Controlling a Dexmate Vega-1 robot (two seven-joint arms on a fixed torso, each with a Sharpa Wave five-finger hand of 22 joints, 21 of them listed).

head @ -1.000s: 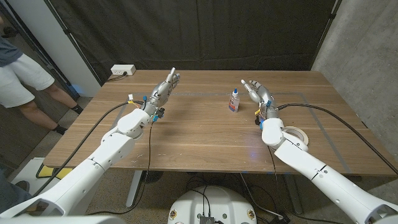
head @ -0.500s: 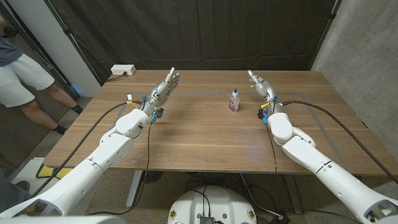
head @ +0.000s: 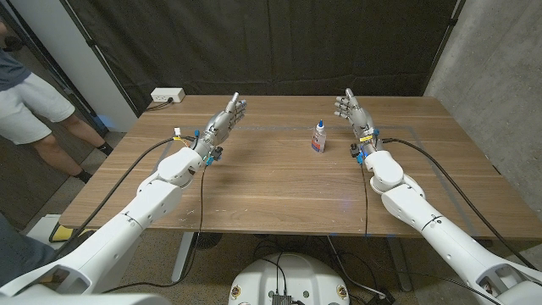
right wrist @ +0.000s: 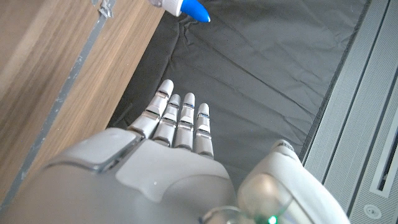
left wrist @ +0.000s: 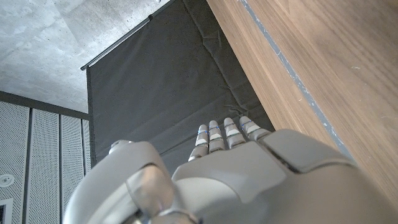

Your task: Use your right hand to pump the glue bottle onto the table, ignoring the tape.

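Standing bare across its wood-grain top, the bench (head: 279, 182) is carrying a thin grey line of tape (head: 423, 144) marked flat on its right part, while the roll of white tape that was lying beside the right forearm a second ago is no longer in sight now that the arm has swung over that spot. Hanging behind the bench is a creased black curtain (head: 271, 47), and a white power strip (head: 167, 97) is sitting at the far left corner. A person in white shorts (head: 30, 110) is standing at the left edge. Two smooth grey-white arms are reaching in; the left robot hand (head: 227, 119) is holding nothing, fingers straight and pointing away, just as before. The right robot hand (head: 353, 110) has moved from close beside the bottle to a little farther right and is now standing released, fingers spread upward, apart from the bottle. One small glue bottle (head: 318, 137), white plastic with a blue cap, is standing upright on the bench just left of that hand, untouched; its blue tip (right wrist: 194, 9) is showing in the right wrist view.
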